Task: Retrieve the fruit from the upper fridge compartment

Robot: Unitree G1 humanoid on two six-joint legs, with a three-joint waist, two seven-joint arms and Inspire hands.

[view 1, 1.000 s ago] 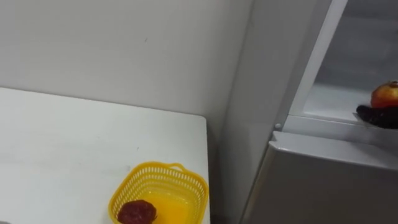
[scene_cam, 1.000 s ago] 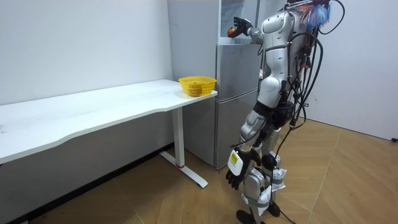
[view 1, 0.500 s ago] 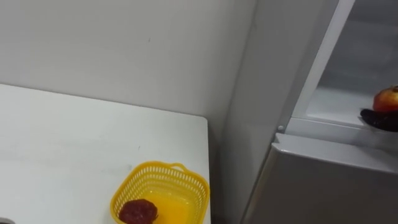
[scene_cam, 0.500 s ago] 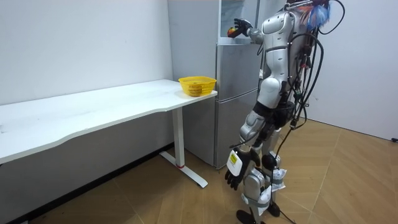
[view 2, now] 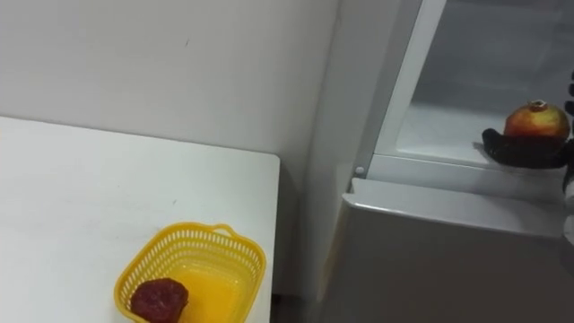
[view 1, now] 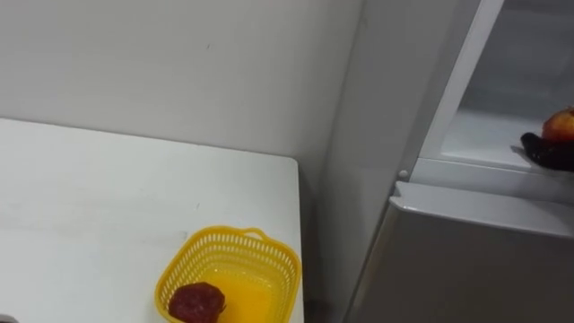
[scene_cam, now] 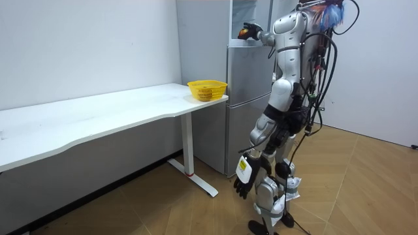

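Red-and-yellow skin and a small crown mark the pomegranate (view 2: 536,121), which sits at the front edge of the open upper fridge compartment (view 2: 439,126), just above the top of the grey lower door (view 1: 466,260). The robot's right hand (view 2: 520,149) reaches in from the right and is open at the fruit, its dark fingers not closed round it, so the pomegranate is not gripped in that hand at the compartment's front lip.

On the white table (view 1: 90,206) to the left of the fridge, a yellow plastic basket (view 1: 285,269) stands at the corner nearest the fridge. 1 dark red lump (view 1: 197,302) lies inside it, against the basket's left wall.

From the room view, the robot stands upright on the wooden floor directly before the fridge, with its right arm raised to the upper compartment. Its left hand (scene_cam: 244,184) hangs low beside its leg, fingers relaxed and pointing down, holding nothing.
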